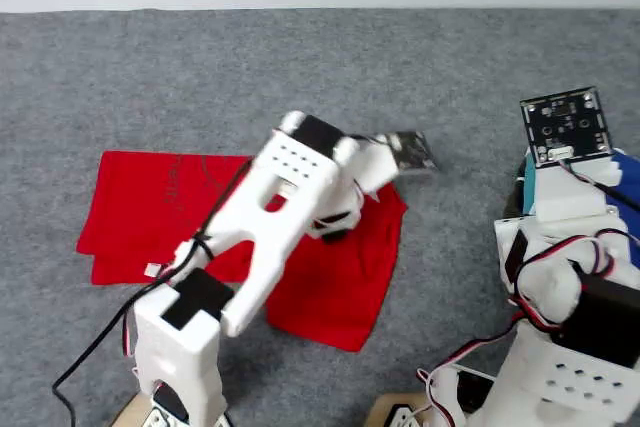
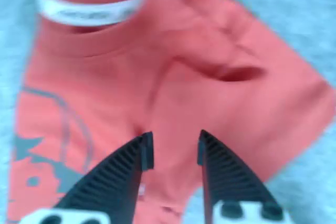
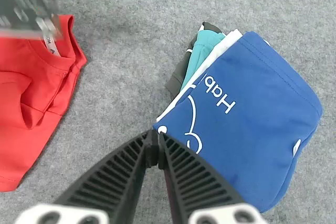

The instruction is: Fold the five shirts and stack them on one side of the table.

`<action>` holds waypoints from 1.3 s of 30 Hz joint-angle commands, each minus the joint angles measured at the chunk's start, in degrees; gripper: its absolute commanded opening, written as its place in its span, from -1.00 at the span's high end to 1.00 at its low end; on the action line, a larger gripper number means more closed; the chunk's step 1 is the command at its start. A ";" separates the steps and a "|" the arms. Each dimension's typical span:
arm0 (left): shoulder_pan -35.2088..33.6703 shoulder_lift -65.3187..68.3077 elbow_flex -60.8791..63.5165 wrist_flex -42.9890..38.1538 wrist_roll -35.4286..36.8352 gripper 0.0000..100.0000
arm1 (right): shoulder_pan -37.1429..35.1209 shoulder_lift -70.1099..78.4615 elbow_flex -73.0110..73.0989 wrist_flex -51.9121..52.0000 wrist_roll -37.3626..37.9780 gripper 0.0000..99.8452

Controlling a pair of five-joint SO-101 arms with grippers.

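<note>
A red shirt lies partly folded on the grey table, left of centre. In the left wrist view its collar with a white label shows, and the cloth is creased. My left gripper hovers open just above that cloth, nothing between its fingers; from above it sits over the shirt's right part. At the right side a stack of folded shirts has a blue one on top, with teal, white and dark ones under it. My right gripper is shut and empty at the stack's near edge.
The right arm covers most of the stack in the high view. Bare grey felt runs across the back and between the red shirt and the stack.
</note>
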 commanded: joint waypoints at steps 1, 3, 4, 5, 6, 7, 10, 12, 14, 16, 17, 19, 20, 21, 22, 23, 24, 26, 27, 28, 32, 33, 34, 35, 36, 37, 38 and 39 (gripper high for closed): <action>2.90 -0.53 -1.98 1.32 2.20 0.71 | 0.66 -0.31 -0.26 1.27 0.53 0.98; 4.75 -0.35 -1.36 1.58 2.73 0.71 | 0.66 -0.40 -0.26 1.27 0.53 0.98; 5.63 -0.44 -1.01 1.41 3.16 0.71 | 0.75 -0.40 -0.26 1.27 0.53 0.98; 6.51 -0.35 -1.01 1.41 3.52 0.71 | 0.75 -0.40 -0.26 1.27 0.53 0.98; 7.30 -0.09 -1.01 1.41 3.52 0.71 | 0.75 -0.40 -0.26 1.27 0.53 0.98; 7.82 0.00 -1.01 1.41 3.52 0.70 | 0.75 -0.48 -0.26 1.27 0.53 0.98; 8.79 0.09 -1.01 -0.26 4.84 0.70 | 0.75 -0.57 -0.26 1.36 0.53 0.98; 8.88 0.35 -1.01 -1.32 5.01 0.70 | 0.75 -0.57 -0.26 1.36 1.05 0.98; 8.97 1.76 -1.01 -1.41 5.01 0.70 | 0.75 -0.57 -0.26 1.36 3.16 0.98; 8.97 3.87 -1.01 -1.23 5.10 0.70 | 0.75 -0.57 -0.18 1.36 4.92 0.98; 8.97 4.84 -1.01 -1.14 5.10 0.70 | 0.75 -0.57 -0.18 1.36 5.27 0.98; 8.97 6.33 -1.27 -1.41 5.10 0.70 | 0.75 -0.57 -0.18 1.36 5.36 0.98; 8.97 6.77 -1.36 -1.58 5.10 0.70 | 0.75 -0.57 -0.18 1.36 5.36 0.98; 9.05 7.21 -1.36 -2.29 5.10 0.70 | 0.75 -0.57 -0.18 1.36 5.36 0.98; 9.05 7.56 -1.36 -2.90 5.10 0.70 | 0.75 -0.48 -0.18 1.27 5.36 0.98; 9.05 7.91 -1.36 -3.52 5.10 0.70 | 0.75 -0.40 -0.18 1.27 5.36 0.98; 9.05 8.35 -1.36 -4.04 5.10 0.70 | 0.75 -0.31 -0.18 1.27 5.36 0.98; 9.05 9.49 -1.36 -4.84 5.10 0.71 | 0.75 -0.13 -0.18 1.27 5.36 0.98; 9.05 10.02 -1.36 -5.19 5.10 0.71 | 0.75 -0.13 -0.18 1.27 5.36 0.98; 9.05 10.73 -1.36 -5.19 5.10 0.71 | 0.75 -0.13 -0.18 1.19 5.36 0.98; 9.05 11.78 -1.36 -5.45 5.10 0.86 | 0.75 -0.13 -0.18 -0.22 5.36 0.98; 9.14 11.87 -1.36 -5.45 5.10 0.91 | 0.75 -0.13 -0.18 -0.48 5.36 0.98; 9.32 11.87 -1.36 -5.45 5.01 0.96 | 0.75 -0.13 -0.18 -1.01 5.36 0.98; 9.58 11.87 -1.36 -5.45 5.01 0.99 | 0.75 -0.04 -0.18 -1.36 5.36 0.98; 9.76 11.87 -1.36 -5.27 5.01 0.99 | 0.75 -0.04 -0.18 -1.71 5.36 0.98; 10.11 11.78 -1.45 -5.27 5.01 0.99 | 0.75 -0.04 -0.18 -1.98 5.36 0.98; 10.37 11.78 -1.45 -5.19 5.01 0.99 | 0.75 -0.04 -0.18 -1.98 5.36 0.98; 10.46 11.60 -1.89 -5.19 5.01 0.99 | 0.75 -0.04 -0.18 -1.98 5.36 0.98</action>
